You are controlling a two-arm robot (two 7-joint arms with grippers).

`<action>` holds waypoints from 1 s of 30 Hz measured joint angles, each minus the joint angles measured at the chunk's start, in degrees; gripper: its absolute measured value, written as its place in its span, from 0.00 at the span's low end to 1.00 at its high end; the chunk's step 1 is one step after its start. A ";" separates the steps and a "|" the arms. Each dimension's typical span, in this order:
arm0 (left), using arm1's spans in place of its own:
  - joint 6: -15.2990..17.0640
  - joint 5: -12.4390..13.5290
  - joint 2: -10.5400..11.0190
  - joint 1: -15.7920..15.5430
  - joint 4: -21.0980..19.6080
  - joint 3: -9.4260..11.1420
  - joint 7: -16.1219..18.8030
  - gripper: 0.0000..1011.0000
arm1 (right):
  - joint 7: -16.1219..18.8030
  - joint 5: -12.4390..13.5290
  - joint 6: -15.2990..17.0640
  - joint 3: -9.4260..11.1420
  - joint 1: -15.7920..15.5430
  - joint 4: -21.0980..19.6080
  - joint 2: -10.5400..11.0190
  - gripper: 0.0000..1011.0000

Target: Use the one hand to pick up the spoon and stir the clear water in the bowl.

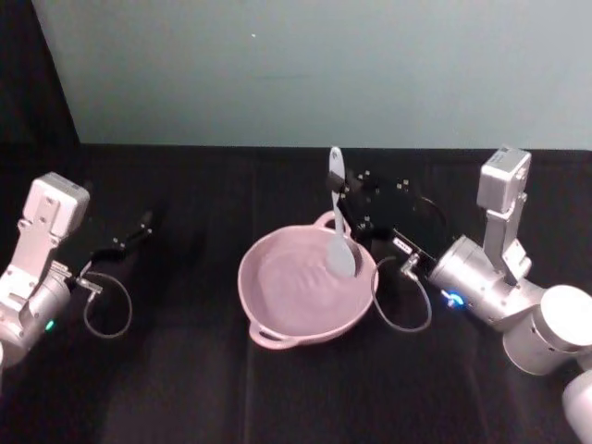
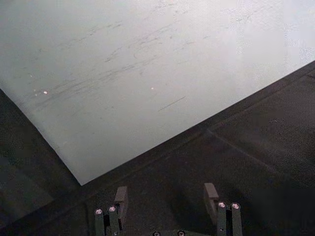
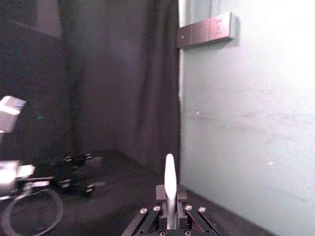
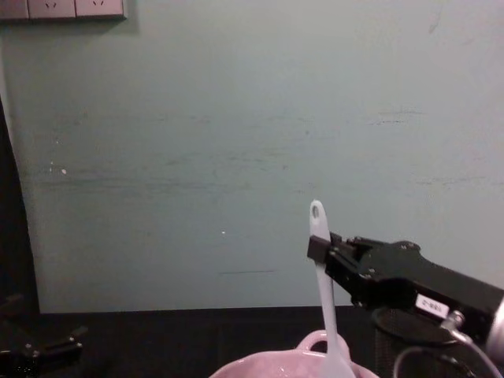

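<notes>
Right hand [image 4: 319, 250] was clamped on the spoon [image 1: 339, 227], pinching high on the handle, just under the hole at its tip. Spoon was near upright, scoop down inside the bowl [image 1: 252, 277], close to the far-right wall by the loop handle. Couldn't tell if the scoop was actually in the water. Bowl sat about mid-desk [image 1: 185, 388]. Left hand [image 2: 166, 199] was parked near the desk's left edge, fingers spread, holding nothing. Risks as I read them: the grip was far from the scoop on a slim flat handle, so water drag or a wall hit could pivot the spoon in the pinch or pull it out. Scoop started close to the wall, so a wide circle would likely knock the rim, shove the bowl or slop water onto the desk. Going too deep would scrape the bottom.
</notes>
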 joint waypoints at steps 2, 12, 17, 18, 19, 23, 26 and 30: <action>0.00 0.00 0.00 0.00 0.00 0.00 0.00 1.00 | 1.34 1.40 1.49 -0.02 -1.38 -1.70 0.95 0.11; 0.00 0.00 0.00 0.00 0.00 0.00 0.00 1.00 | 5.49 6.22 3.25 -2.25 -3.19 -4.32 0.86 0.11; 0.00 0.00 0.00 0.00 0.00 0.00 0.00 1.00 | 6.16 6.94 1.38 -3.98 -2.59 -3.94 -0.77 0.11; 0.00 0.00 0.00 0.00 0.00 0.00 0.00 1.00 | 6.14 6.76 1.02 -4.15 -2.37 -3.56 -1.02 0.11; 0.00 0.00 0.00 0.00 0.00 0.00 0.00 1.00 | 6.02 6.48 0.57 -4.35 -2.02 -2.96 -1.40 0.11; 0.00 0.00 0.00 0.00 0.00 0.00 0.00 1.00 | 3.50 2.89 -3.85 -4.81 0.74 2.26 -3.94 0.11; 0.00 0.00 0.00 0.00 0.00 0.00 0.00 1.00 | 1.17 0.04 -6.84 -4.40 2.82 6.32 -5.57 0.11; 0.00 0.00 0.00 0.00 0.00 0.00 0.00 1.00 | -1.39 -2.56 -9.03 -3.20 4.75 9.96 -6.57 0.11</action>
